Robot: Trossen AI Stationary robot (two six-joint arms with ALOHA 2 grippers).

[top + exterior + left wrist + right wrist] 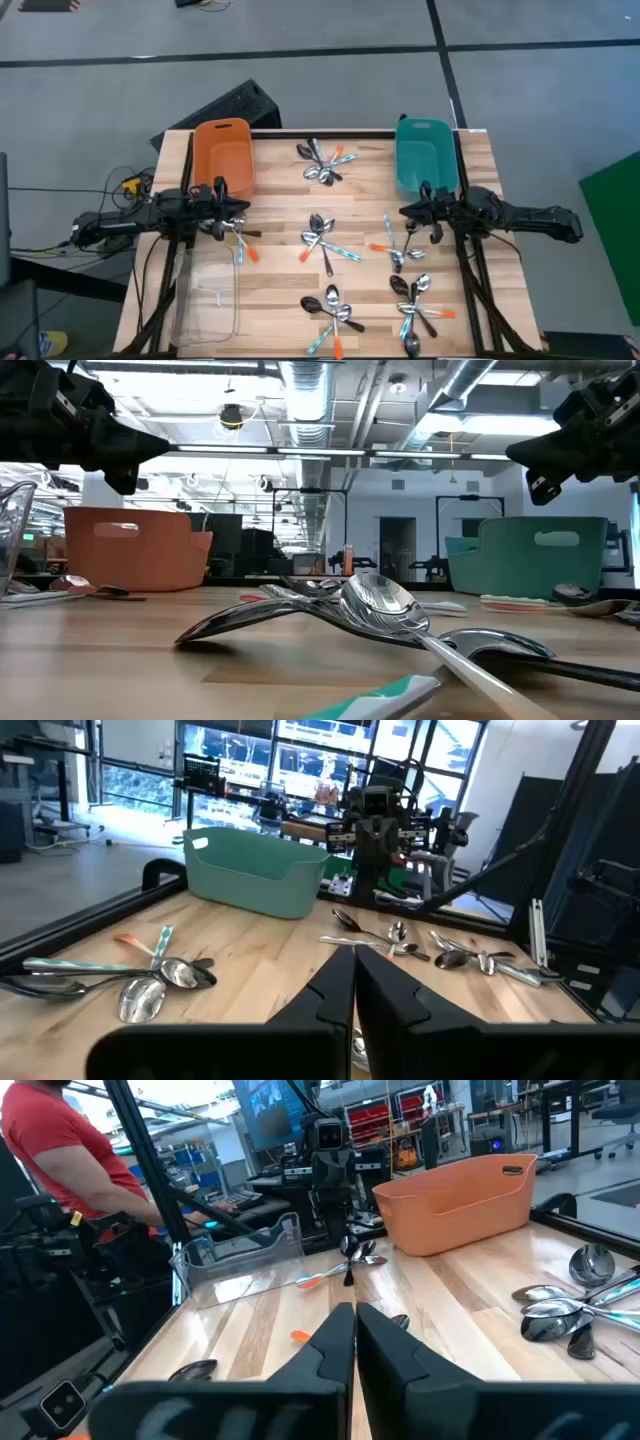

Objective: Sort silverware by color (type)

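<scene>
A light wooden slatted table (280,300) fills the middle of the overhead frame. An orange plastic bin (224,152) sits at its upper left, a teal plastic bin (424,152) at its upper right, and a clear plastic tray (205,295) at its lower left.

The silverware, small spoons in shiny silver, black, orange-handled and light-blue-handled, lies in loose heaps: one cluster (322,163) at top centre between the two bins, one (322,240) in the middle, one (335,315) at bottom centre, one (400,243) right of centre, and one (418,300) at lower right. A few more spoons (238,240) lie at the left, just above the clear tray.

The left gripper (232,212) hovers at centre left, just below the orange bin and over those few spoons; its wrist view shows its dark fingers (330,1005) pressed together with nothing between them.

The right gripper (412,212) hovers at centre right, just below the teal bin; its dark fingers (335,1350) are likewise pressed together and empty.

In the right wrist view, a person in a red shirt (60,1150) is at the upper left, beyond the table.
</scene>
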